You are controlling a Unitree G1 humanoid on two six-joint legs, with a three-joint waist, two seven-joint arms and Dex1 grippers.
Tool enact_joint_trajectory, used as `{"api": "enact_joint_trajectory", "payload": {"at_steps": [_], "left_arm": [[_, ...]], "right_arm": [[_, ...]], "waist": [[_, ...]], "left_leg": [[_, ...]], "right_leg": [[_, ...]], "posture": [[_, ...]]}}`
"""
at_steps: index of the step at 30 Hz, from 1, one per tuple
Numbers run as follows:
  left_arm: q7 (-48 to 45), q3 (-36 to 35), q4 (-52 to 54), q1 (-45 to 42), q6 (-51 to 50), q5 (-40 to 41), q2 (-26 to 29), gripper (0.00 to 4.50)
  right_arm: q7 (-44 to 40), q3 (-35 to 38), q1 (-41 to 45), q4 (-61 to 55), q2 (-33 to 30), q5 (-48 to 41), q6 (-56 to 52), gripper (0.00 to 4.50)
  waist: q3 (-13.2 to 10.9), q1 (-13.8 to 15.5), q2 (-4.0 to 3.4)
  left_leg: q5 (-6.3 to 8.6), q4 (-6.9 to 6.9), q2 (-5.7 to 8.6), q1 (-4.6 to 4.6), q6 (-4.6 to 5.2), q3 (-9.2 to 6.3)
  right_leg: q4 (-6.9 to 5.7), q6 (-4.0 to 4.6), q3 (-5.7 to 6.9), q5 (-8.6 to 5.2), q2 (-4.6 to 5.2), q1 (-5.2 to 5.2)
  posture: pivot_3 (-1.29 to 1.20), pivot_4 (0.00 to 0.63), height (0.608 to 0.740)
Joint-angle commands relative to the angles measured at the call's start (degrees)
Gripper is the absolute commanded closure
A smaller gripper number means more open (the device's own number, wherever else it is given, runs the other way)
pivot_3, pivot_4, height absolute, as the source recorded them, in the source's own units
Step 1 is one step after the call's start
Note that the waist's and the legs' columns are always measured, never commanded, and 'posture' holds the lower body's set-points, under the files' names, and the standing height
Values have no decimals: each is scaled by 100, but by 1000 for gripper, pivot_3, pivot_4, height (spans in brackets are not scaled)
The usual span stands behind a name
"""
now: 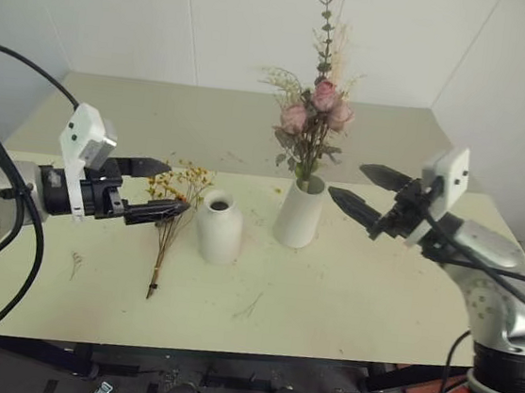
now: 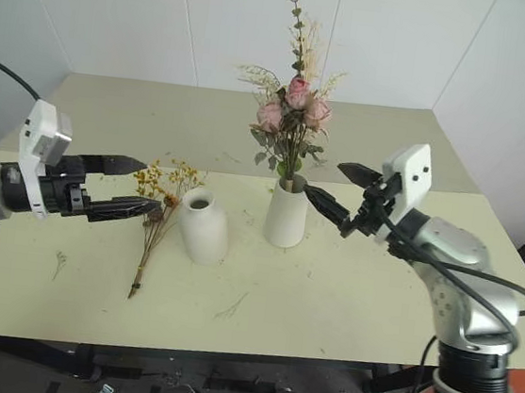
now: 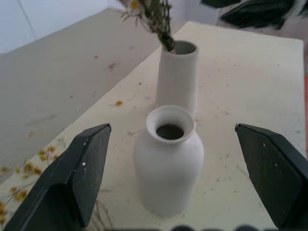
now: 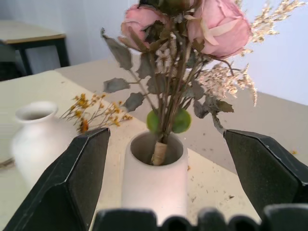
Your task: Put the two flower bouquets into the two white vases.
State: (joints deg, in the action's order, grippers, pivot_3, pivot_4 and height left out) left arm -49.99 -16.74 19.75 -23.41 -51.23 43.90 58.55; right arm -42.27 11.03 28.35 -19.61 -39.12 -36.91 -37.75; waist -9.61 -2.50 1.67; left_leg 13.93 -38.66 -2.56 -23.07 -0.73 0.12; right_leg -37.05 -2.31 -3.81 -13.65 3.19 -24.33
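Head view: we log rose bouquet [image 1: 314, 117] standing in tapered vase [image 1: 300, 212]; dried yellow bunch [image 1: 174, 207] lying flat on worktop [image 1: 345, 301] beside bottle vase [image 1: 218, 227]. Left gripper [image 1: 156, 187] jaws spread, empty, above blooms.

Left wrist view: narrow neck; we judge stems light, brittle. Pinch mid-stem.

Right wrist view: right gripper [image 1: 365, 191] jaws released, flanking filled vase.

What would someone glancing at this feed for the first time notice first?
The pink rose bouquet stands upright in the taller white vase at mid-table, towering over everything else. Just left of it the short bottle vase stands empty, with the thin yellow bouquet lying flat on the table at its left. The left gripper hovers open over those yellow flowers; the right gripper is open beside the rose vase.
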Motion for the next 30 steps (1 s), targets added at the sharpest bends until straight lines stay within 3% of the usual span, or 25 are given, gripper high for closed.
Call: {"api": "enact_joint_trajectory", "payload": {"at_steps": [1,6,8,13,23,30], "left_arm": [[882,-1,192,-242,-1257,1,302,0],[1755,769,-84,-1374,-3667,-61,279,0],[1991,1035,-241,-1610,-4058,-34,189,0],[2525,1622,-856,-1779,-4127,156,-8,0],[3077,2307,-1804,-2232,-4127,-35,-805,0],[3306,2760,-2055,-2327,-4127,-614,-1289,0]], "right_arm": [[-901,241,122,-197,-664,-584,-282,20],[-1723,167,347,168,-1209,-778,-265,20],[-2044,121,370,271,-1314,-751,-134,20],[-2649,3,113,149,-1412,-532,361,20],[-2577,122,-57,0,-1316,-595,495,20],[-2593,72,-144,-81,-1283,-587,518,20]], "waist": [[-2,4,3],[-11,24,19],[-11,27,20],[-12,19,21],[-14,64,24],[-13,154,24]], "left_leg": [[0,0,0,1,0,0],[0,-3,5,8,0,-5],[0,-3,6,8,0,-6],[0,-2,5,-3,0,-6],[0,-7,9,-7,0,-7],[0,-8,12,-1,0,-8]], "right_leg": [[-1,-1,0,0,0,2],[-1,-4,2,-1,0,11],[2,-6,2,-1,1,13],[1,-4,2,-1,0,0],[0,-3,2,0,4,0],[-3,-3,2,0,4,4]], "posture": [[0,150,740],[0,150,740],[0,150,740],[0,150,740],[0,150,740],[0,150,740]]}}
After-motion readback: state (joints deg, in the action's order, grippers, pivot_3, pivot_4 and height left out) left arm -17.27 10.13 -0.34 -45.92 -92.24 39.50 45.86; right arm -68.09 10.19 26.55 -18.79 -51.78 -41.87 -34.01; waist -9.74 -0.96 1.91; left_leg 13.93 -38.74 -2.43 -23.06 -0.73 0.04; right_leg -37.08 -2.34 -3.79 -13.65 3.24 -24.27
